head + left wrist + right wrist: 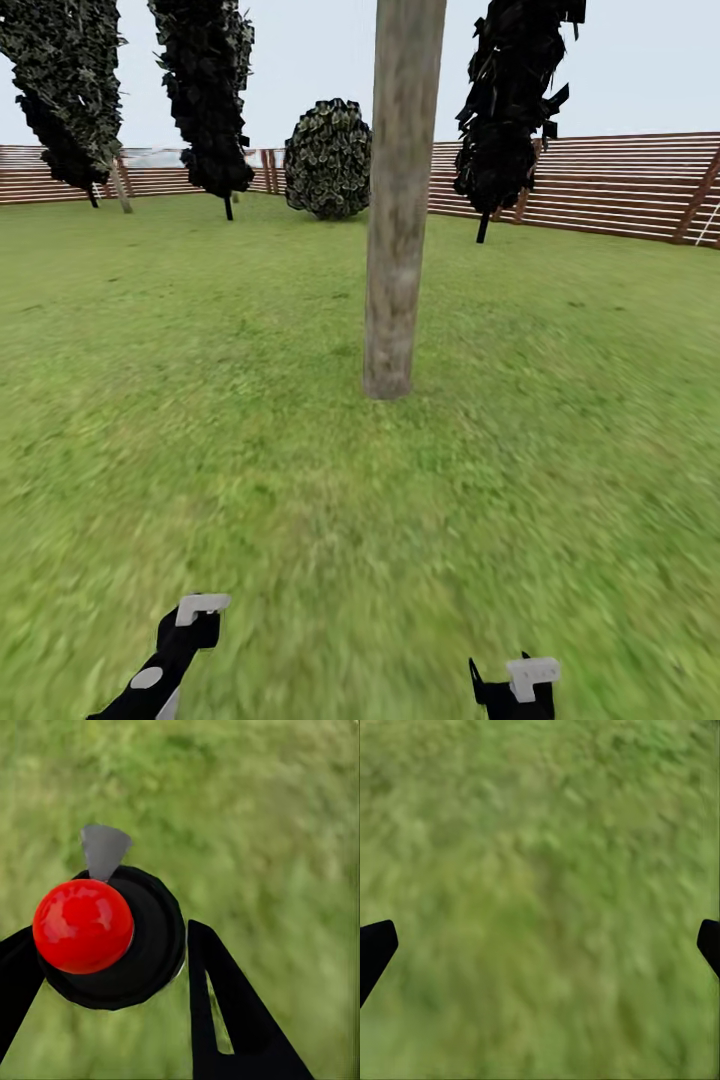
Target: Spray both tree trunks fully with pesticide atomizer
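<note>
Standing mid-frame in the head view, a pale grey-brown tree trunk (402,200) rises from the lawn (200,400); the slatted fence (600,185) runs behind it at upper right. Left gripper (112,967) at lower left has its jaws closed on the spray bottle (112,937), seen end-on as a dark round body with a red ball. Right gripper (540,945) at lower right has jaws spread wide over grass.

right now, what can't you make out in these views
- Tree trunk: its crown is cut off by the head view's top edge.
- Round black object with a red ball, left wrist view: seen end-on, identity unclear; whether the left end effector grips it cannot be told.
- Right end effector: fingers cropped by its wrist view's side edges.
- Grass: blurred.
</note>
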Available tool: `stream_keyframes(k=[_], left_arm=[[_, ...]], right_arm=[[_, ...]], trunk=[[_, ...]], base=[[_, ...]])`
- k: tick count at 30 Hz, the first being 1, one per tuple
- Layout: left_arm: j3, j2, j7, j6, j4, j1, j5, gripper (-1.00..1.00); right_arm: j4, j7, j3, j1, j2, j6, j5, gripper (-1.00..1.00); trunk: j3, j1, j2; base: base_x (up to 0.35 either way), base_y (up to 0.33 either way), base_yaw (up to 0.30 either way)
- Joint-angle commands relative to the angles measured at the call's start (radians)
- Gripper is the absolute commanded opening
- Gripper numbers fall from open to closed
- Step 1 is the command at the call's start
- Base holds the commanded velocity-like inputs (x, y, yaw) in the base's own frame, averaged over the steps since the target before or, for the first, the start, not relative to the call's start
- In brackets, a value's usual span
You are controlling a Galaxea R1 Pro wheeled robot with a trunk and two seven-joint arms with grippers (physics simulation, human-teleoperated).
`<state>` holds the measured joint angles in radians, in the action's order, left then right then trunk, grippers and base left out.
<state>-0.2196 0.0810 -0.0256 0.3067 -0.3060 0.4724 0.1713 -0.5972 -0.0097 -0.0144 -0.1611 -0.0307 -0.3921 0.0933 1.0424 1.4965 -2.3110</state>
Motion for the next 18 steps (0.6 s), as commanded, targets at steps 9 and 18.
stream_keyframes(k=[9,18], left_arm=[[0.000,0.000,-0.001,-0.001,0.003,0.000,-0.001,-1.00],[0.000,0.000,0.000,-0.001,-0.001,0.000,-0.001,-1.00]], right_arm=[[0.000,-0.001,0.000,0.000,0.000,0.000,0.000,1.00],[-0.001,-0.003,0.000,0.000,0.001,0.000,0.000,1.00]], trunk=[[0.000,0.000,0.000],[-0.002,0.000,0.000]], base=[[0.305,-0.169,0.000],[0.306,-0.164,-0.064]])
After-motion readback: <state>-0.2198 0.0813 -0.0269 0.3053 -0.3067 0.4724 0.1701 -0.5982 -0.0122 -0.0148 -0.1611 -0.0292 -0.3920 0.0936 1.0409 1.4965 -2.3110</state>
